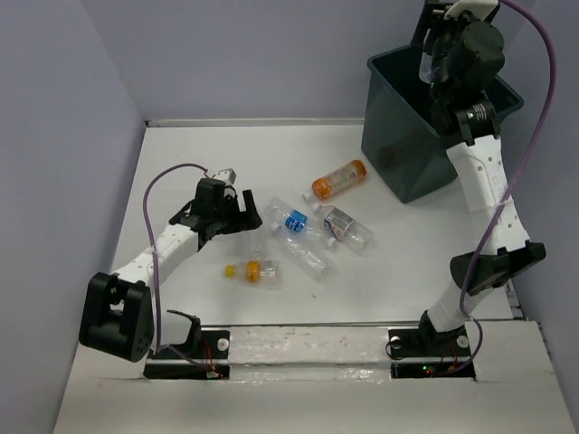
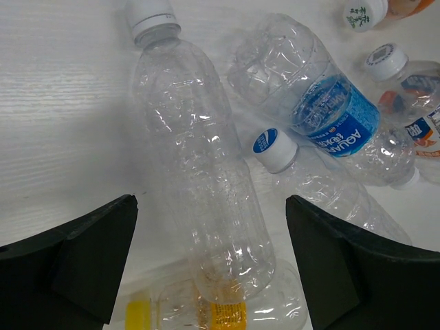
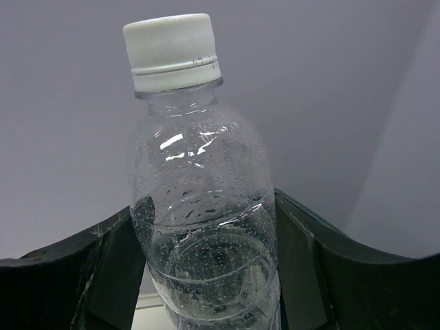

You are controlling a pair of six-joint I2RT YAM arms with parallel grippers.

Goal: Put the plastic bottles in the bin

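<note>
The dark teal-grey bin (image 1: 404,155) stands at the back right. My right gripper (image 1: 436,65) is above its opening, shut on a clear bottle with a white cap (image 3: 196,158), which stands upright between the fingers (image 3: 297,268). My left gripper (image 1: 241,213) is open and low over the table. A clear white-capped bottle (image 2: 196,172) lies between its fingers (image 2: 96,254), untouched. Beside it lie a blue-labelled bottle (image 2: 333,117), a bottle with a blue-and-white cap (image 2: 273,148) and a small yellow-capped bottle (image 2: 220,313). An orange bottle (image 1: 339,179) lies near the bin.
The loose bottles lie in a cluster mid-table, among them a labelled one (image 1: 346,227) and a clear one (image 1: 308,257). Grey walls enclose the table at the left, back and right. The right arm's purple cable (image 1: 534,108) loops beside the bin.
</note>
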